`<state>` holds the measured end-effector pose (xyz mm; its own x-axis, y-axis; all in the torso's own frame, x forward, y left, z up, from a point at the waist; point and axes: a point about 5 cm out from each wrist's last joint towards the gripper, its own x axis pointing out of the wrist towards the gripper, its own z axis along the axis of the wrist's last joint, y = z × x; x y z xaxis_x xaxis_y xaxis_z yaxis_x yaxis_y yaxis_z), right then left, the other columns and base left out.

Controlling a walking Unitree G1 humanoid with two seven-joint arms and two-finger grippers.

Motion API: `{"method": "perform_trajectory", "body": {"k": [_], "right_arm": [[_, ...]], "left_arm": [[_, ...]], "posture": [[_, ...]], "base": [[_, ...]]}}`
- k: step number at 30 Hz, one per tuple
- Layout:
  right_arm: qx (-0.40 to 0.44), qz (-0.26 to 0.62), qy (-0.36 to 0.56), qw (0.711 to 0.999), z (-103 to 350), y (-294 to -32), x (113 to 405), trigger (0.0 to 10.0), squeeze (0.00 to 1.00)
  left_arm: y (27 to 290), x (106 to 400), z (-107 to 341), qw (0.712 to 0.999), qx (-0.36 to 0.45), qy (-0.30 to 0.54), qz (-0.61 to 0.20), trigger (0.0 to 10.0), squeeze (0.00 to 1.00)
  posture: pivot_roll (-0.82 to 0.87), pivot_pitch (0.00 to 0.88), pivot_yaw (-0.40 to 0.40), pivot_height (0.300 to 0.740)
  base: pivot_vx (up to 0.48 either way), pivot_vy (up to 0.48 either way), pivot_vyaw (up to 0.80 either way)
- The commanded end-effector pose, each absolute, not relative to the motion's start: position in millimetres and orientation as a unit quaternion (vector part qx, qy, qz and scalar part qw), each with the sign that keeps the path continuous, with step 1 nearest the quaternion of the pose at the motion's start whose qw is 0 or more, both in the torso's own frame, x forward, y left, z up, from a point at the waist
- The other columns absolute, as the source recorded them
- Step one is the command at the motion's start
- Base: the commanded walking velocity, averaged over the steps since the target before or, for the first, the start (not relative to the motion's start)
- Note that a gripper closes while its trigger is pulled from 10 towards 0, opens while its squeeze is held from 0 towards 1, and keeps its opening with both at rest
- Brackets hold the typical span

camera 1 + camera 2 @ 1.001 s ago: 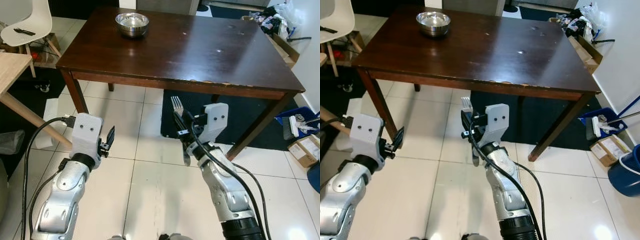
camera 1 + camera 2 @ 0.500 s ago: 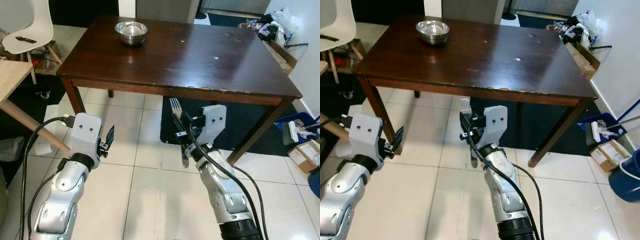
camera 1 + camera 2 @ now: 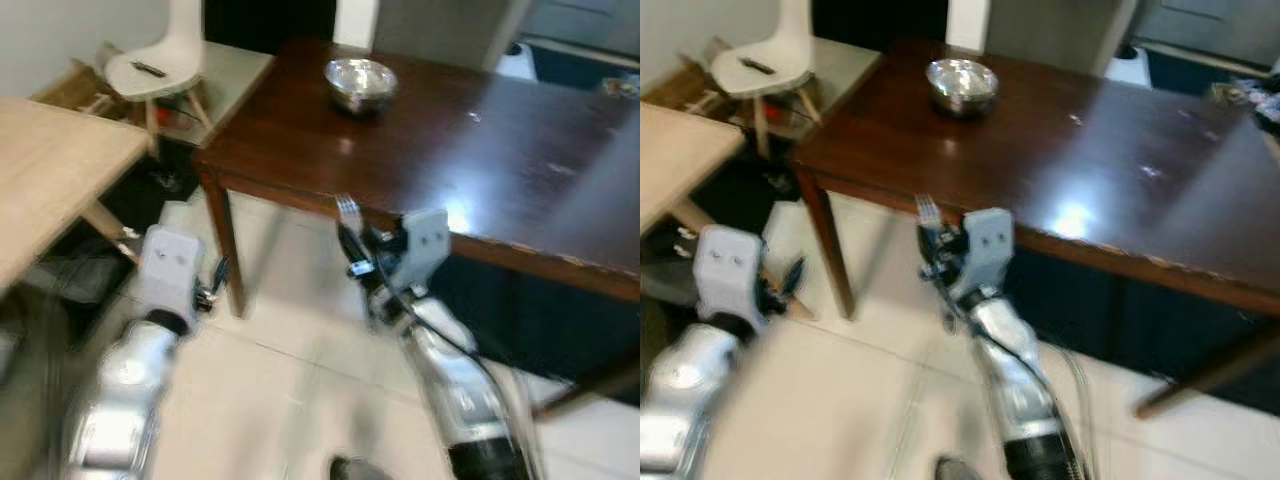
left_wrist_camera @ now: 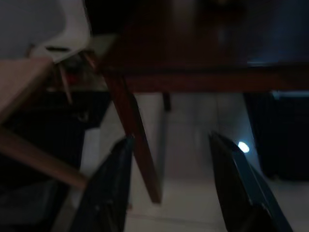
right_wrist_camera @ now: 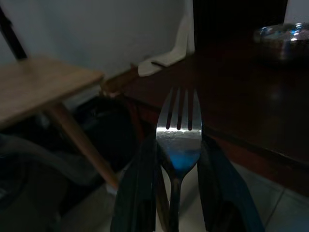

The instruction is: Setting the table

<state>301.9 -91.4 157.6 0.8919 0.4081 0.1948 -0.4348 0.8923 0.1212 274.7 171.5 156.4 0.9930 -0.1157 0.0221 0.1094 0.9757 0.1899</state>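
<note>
A silver fork [image 3: 348,211] lies about level, tines forward, with my right gripper [image 3: 360,252] shut on its handle; it is held just in front of the near edge of the dark wooden table [image 3: 480,150]. In the right wrist view the fork [image 5: 178,129] sits between the two black fingers [image 5: 139,193]. A steel bowl [image 3: 360,82] rests on the far left part of that table. My left gripper [image 3: 214,286] hangs low beside the table's left leg [image 4: 140,145], its fingers [image 4: 112,186] open and holding nothing. The head views are blurred.
A light wooden table [image 3: 50,175] juts in from the left. Behind it stands a white chair [image 3: 160,58] with a small dark object on its seat. White tiled floor [image 3: 270,400] lies below the arms.
The whole picture has shifted and blurred, so the camera has moved; the dark table now looks closer. Both arms keep their pose and the fork stays in the right gripper.
</note>
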Motion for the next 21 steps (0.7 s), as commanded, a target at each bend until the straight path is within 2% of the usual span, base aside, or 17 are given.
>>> {"method": "perform_trajectory", "body": {"k": [1, 10, 21], "right_arm": [[0.088, 0.229, -0.082, 0.966, 156.9, -86.6, 299.7, 10.0, 0.0], [0.104, 0.275, -0.082, 0.952, 158.4, -78.6, 293.5, 10.0, 0.0], [0.112, 0.279, -0.082, 0.95, 159.4, -78.6, 293.7, 10.0, 0.0]], "left_arm": [[175.1, 271.4, 151.4, 0.994, 0.094, -0.006, -0.052, 10.0, 0.0], [175.2, 271.7, 151.8, 0.994, 0.095, -0.006, -0.052, 10.0, 0.0], [174.8, 272.3, 151.1, 0.994, 0.098, -0.003, -0.05, 10.0, 0.0]], "posture": [[0.01, 0.02, 0.001, 0.74], [0.01, 0.019, 0.003, 0.74], [0.01, 0.015, 0.002, 0.74]], "base": [[0.0, 0.0, 0.79], [0.0, 0.0, 0.79], [0.0, 0.0, 0.79]]}}
